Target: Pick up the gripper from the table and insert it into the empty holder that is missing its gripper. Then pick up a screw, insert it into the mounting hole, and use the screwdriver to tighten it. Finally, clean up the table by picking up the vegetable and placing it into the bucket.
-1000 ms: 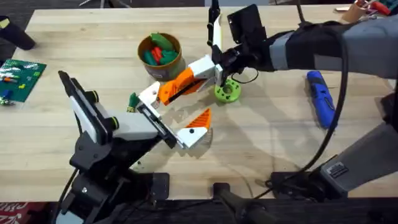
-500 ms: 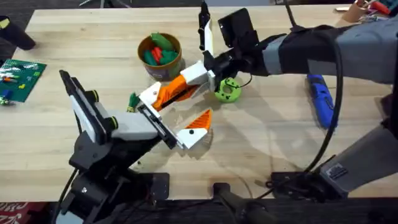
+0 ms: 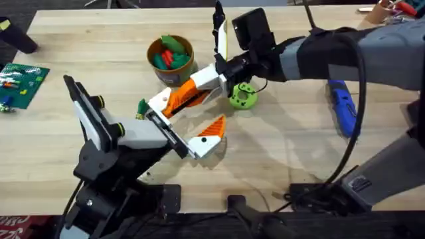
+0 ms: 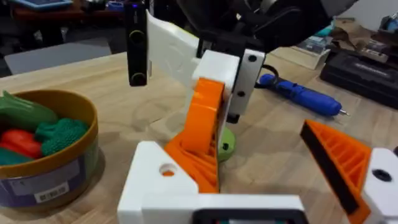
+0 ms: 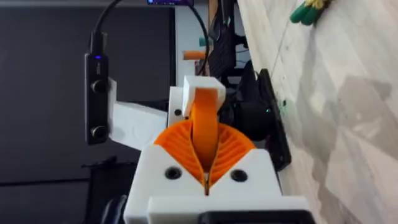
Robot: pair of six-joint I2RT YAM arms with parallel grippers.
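Overhead: right gripper (image 3: pixel 222 70) reaches across the middle from the right, clamped on the top end of the gripper (image 3: pixel 189 93), the long white piece with the orange wedge. Piece lies tilted, its lower white end touching the holder (image 3: pixel 163 129) at the tip of the left arm. Left wrist view: its white base (image 4: pixel 168 180) sits right at the holder, orange part (image 4: pixel 202 130) rising up to the right gripper's white and orange fingers (image 4: pixel 233 115).

Left gripper: can't tell whether it's open or closed. The black bar carries a shorter white piece with an orange triangle (image 3: pixel 209 136) on its near end.

Clutter around the work zone:
- lime-green disc (image 3: pixel 243 96) just beside the right gripper, partly under it
- bucket (image 3: pixel 171 60) just behind the long piece, already holding green and red toy pieces (image 3: pixel 166 53)
- vegetable (image 3: pixel 141 107), small and dark green, on the table just left of the holder end, close to the white base
- screwdriver (image 3: pixel 343 103), blue, lies well to the right, on the near side of the right forearm
- green circuit board (image 3: pixel 20 79) at the far left edge, well apart

Right wrist view: orange wedge (image 5: pixel 205 140) between the two white and orange fingers (image 5: pixel 165 177), left arm's white link (image 5: pixel 140 124) straight ahead, vegetable (image 5: pixel 308 9) on the wood.

Disc and bucket crowd the long piece on both sides.
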